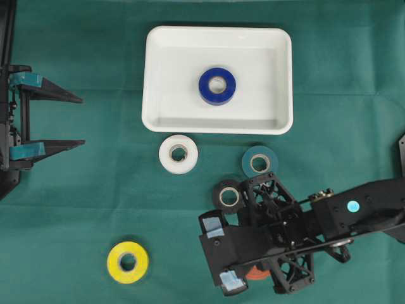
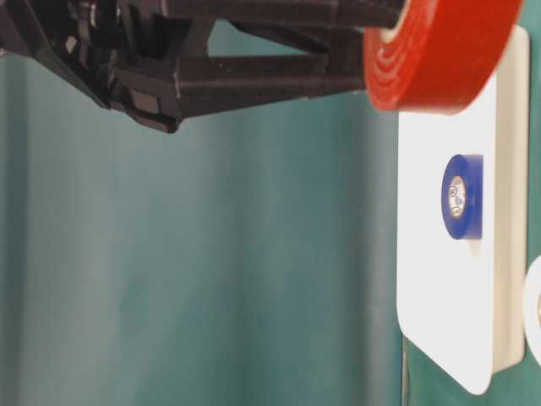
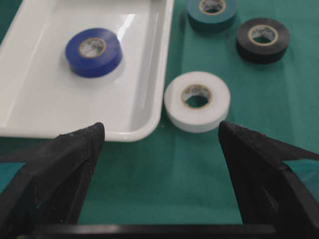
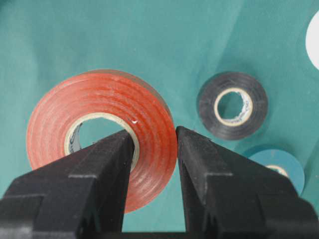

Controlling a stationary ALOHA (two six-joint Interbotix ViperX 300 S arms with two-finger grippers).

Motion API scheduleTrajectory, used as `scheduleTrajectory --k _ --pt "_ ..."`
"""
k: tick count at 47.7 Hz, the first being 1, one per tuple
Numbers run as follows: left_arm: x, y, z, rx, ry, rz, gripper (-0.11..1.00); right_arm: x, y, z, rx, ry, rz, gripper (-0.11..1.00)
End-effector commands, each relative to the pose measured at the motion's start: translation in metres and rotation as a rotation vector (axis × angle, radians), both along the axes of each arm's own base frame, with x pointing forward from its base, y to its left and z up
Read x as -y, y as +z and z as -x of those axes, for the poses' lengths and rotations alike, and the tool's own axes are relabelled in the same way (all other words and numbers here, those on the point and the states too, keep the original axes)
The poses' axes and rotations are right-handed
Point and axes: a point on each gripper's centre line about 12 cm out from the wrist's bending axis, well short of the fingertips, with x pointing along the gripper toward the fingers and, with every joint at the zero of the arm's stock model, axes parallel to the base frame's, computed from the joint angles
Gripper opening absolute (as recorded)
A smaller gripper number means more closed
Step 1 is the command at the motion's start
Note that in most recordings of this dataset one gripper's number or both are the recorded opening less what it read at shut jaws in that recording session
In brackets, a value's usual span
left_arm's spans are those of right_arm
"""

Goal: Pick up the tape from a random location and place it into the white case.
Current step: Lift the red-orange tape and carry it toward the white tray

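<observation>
Overhead exterior view: right gripper [image 1: 226,253] raised over the green desk [image 1: 76,209], clamped on a red tape roll [image 1: 256,273], mostly hidden beneath the arm; black roll [image 1: 228,194] just beyond the fingers, teal roll [image 1: 259,162] farther on, white roll [image 1: 178,154] past them, close to the white case [image 1: 158,76] holding a blue roll [image 1: 217,85]; yellow roll [image 1: 128,261] well off to the side; left gripper [image 1: 73,120] parked wide open at the desk's edge, holding nothing. Table-level view: red roll [image 2: 439,51] lifted clear of the cloth, pinched in dark fingers. Left wrist view: spread fingers [image 3: 60,164] empty, white roll [image 3: 197,101] ahead between them. Right wrist view: fingers [image 4: 214,169] closed on the red roll's [image 4: 102,129] wall, one inside the core, one outside.
</observation>
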Motion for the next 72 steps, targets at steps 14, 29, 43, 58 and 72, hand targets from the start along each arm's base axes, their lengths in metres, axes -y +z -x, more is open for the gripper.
scheduleTrajectory --k 14,29,43,58,72 --pt "0.0 0.004 -0.002 0.006 -0.001 0.002 0.93 0.001 0.024 0.001 0.061 -0.004 -0.021 0.29" --pt "0.0 0.004 -0.002 0.006 -0.001 0.002 0.93 0.0 0.024 0.002 0.062 -0.001 -0.021 0.29" --pt "0.0 0.004 -0.002 0.008 0.001 0.002 0.93 -0.001 0.023 0.002 0.06 0.001 -0.02 0.29" --pt "0.0 0.004 -0.002 0.006 -0.001 0.001 0.93 0.005 0.023 0.001 0.067 -0.005 -0.004 0.29" --pt "0.0 0.004 -0.002 0.008 0.0 0.003 0.93 0.044 0.025 -0.002 0.077 -0.084 0.012 0.29"
